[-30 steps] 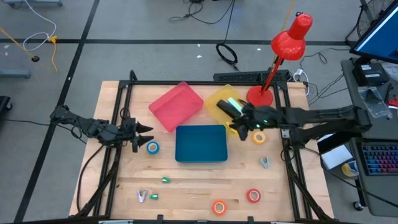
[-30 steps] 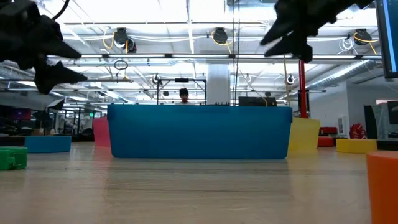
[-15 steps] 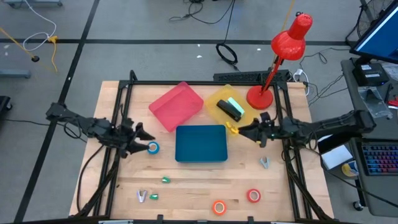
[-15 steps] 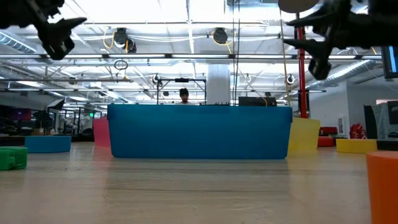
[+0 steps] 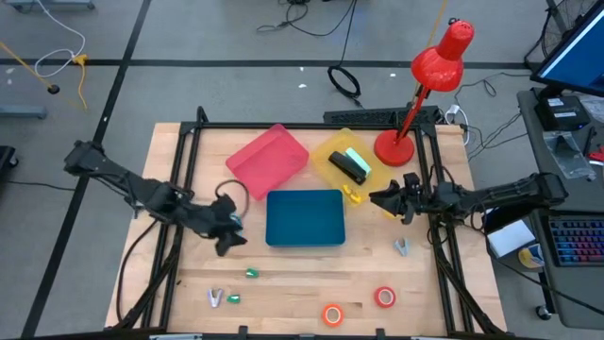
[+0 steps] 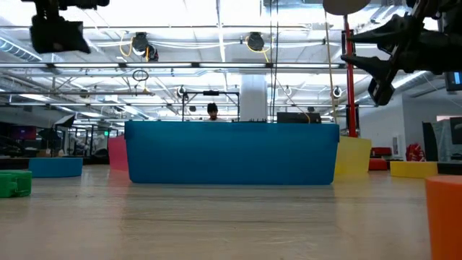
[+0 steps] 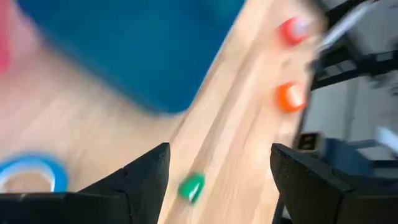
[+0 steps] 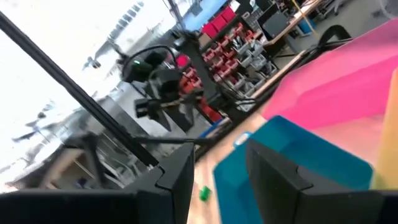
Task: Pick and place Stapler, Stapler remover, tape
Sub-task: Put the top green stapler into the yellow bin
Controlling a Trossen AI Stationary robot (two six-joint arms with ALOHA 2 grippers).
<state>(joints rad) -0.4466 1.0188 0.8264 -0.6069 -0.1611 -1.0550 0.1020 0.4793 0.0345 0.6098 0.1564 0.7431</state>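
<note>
The black stapler (image 5: 352,167) lies in the yellow tray (image 5: 332,146). One grey stapler remover (image 5: 402,247) lies at the right of the table, another (image 5: 216,298) near the front left. The red tape (image 5: 384,297) and orange tape (image 5: 332,314) lie flat near the front edge. The blue tape (image 7: 28,175) lies flat just beside my left gripper (image 5: 229,229), which hangs open above the table, tipped downward. A yellow tape (image 6: 413,169) lies flat at the right. My right gripper (image 5: 382,202) hovers open and empty right of the blue tray (image 5: 305,219).
A pink tray (image 5: 267,161) stands behind the blue tray. A red desk lamp (image 5: 394,146) rises at the back right. Small green bits (image 5: 252,273) lie on the wood near the front. Bare board lies between the blue tray and the front edge.
My left gripper has risen, gone toward the table's right and near edges, and tipped downward, ending over the blue tape. My right gripper has drawn back from the yellow tray toward the table's right edge and sunk a little.
</note>
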